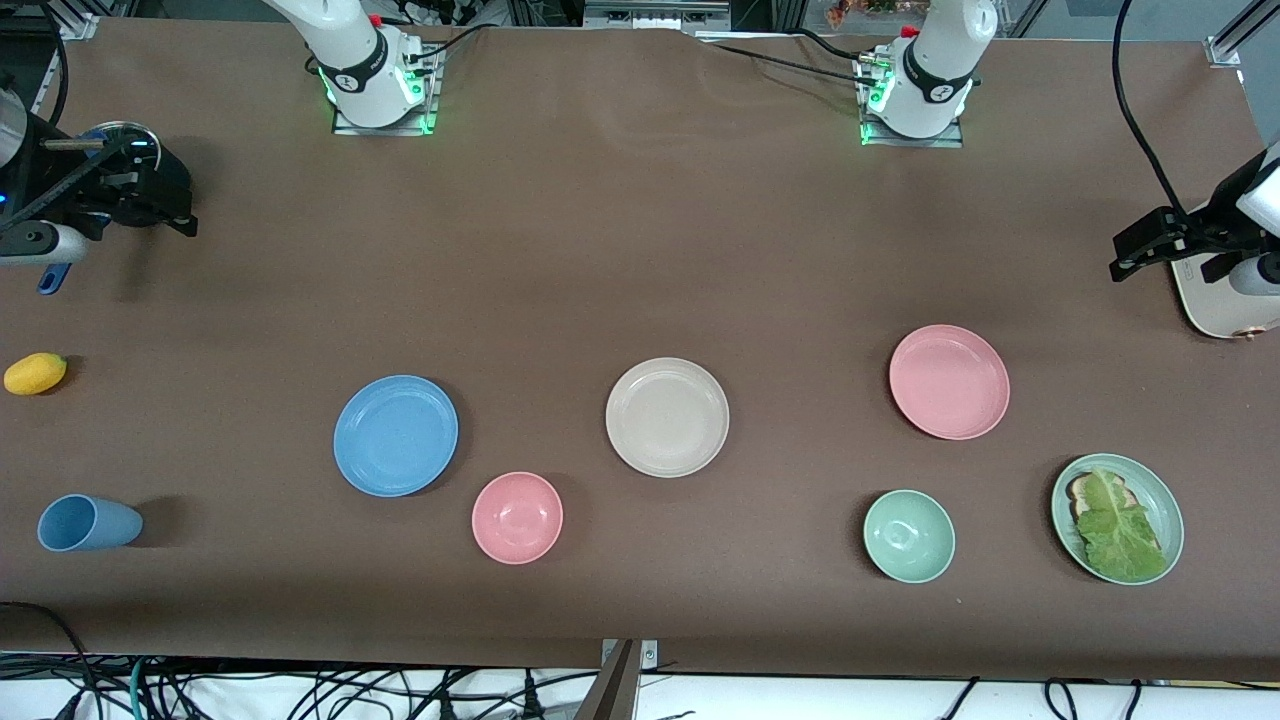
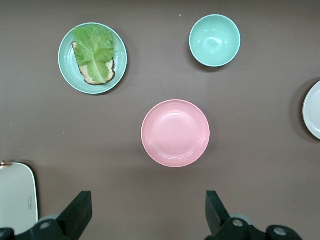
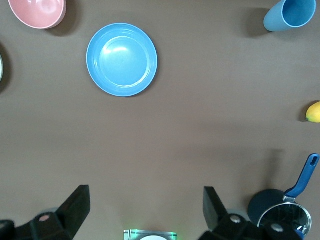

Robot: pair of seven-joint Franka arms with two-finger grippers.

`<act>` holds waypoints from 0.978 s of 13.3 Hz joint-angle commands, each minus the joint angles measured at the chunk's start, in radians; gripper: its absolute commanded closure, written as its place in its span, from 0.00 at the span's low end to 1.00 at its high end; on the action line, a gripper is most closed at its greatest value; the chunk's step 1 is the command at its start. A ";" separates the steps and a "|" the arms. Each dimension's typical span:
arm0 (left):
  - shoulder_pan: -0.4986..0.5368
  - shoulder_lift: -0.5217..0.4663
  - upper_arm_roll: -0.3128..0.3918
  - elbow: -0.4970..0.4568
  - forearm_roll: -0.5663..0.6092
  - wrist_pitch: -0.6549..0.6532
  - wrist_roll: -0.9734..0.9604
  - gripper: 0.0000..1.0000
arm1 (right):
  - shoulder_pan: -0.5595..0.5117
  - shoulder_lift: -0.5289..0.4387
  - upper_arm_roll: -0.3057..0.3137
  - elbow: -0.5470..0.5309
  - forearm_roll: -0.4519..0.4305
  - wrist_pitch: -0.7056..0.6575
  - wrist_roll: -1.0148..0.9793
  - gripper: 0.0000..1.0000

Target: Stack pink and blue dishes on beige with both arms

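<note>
Brown worktop (image 1: 600, 250): nothing stacked yet. Beige plate (image 1: 667, 417) lies bare between blue plate (image 1: 396, 436) and pink plate (image 1: 949, 382). Left pincer (image 2: 148, 212) and right pincer (image 3: 146, 210), both released, hover at worktop ends.

We see three wide, shallow, round matte plates lying flat and empty on the brown table, well apart from one another, none stacked. The beige plate (image 1: 667, 416), cream-coloured with a low raised rim, sits near the middle of the table. The blue plate (image 1: 396, 435), sky blue with faint concentric rings, lies toward the right arm's end, slightly nearer the front camera than the beige one. The pink plate (image 1: 949, 381) lies toward the left arm's end, slightly farther from that camera than the beige plate.
</note>
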 commanded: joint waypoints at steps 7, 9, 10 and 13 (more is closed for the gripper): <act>0.000 0.013 -0.001 0.033 -0.027 -0.020 0.024 0.00 | -0.003 -0.003 0.002 -0.002 0.004 -0.019 -0.010 0.00; 0.000 0.013 -0.008 0.033 -0.025 -0.020 0.024 0.00 | -0.003 -0.002 0.003 -0.002 0.004 -0.019 -0.010 0.00; 0.000 0.013 -0.010 0.033 -0.027 -0.020 0.024 0.00 | -0.003 0.000 0.003 -0.002 0.005 -0.019 -0.010 0.00; 0.000 0.013 -0.012 0.033 -0.027 -0.020 0.024 0.00 | -0.003 0.001 0.003 -0.021 0.005 -0.010 -0.010 0.00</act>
